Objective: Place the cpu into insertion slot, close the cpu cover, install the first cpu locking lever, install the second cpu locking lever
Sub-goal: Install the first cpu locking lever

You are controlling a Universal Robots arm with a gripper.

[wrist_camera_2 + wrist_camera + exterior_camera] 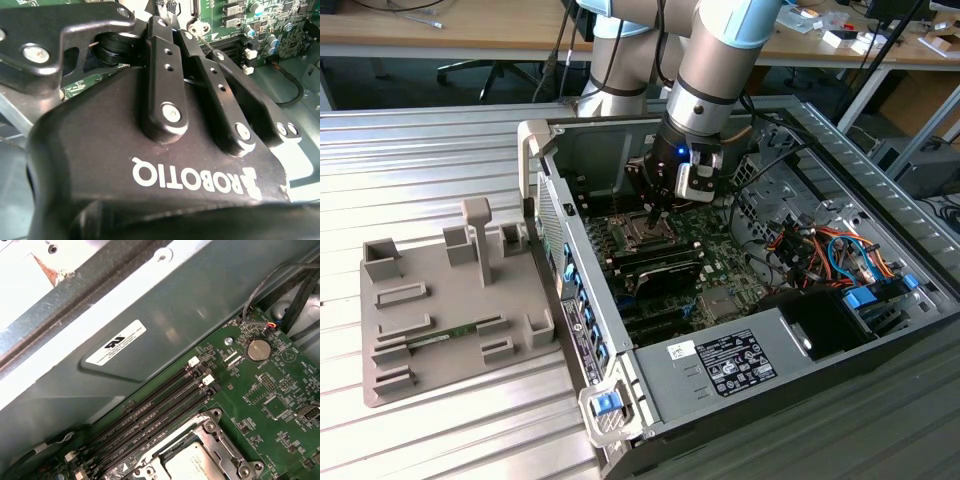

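Observation:
In the exterior view my gripper [653,213] reaches down into the open computer case, its tips drawn together just above the insertion slot [645,233] on the green board. The first wrist view has the cpu [192,466] lying silver top up in the slot, with the cpu cover [210,432] lying flat as a silver frame around it. In the second wrist view the gripper's black housing [150,165] hides the slot, and a thin metal lever [201,41] pokes out beside the finger links. Whether the tips touch that lever is hidden.
Long black memory slots [155,410] run beside the socket, close to the case wall [150,315]. A power supply [740,365] and a bundle of coloured cables [820,250] fill the case at the exterior view's right. A grey parts fixture [450,300] lies outside the case.

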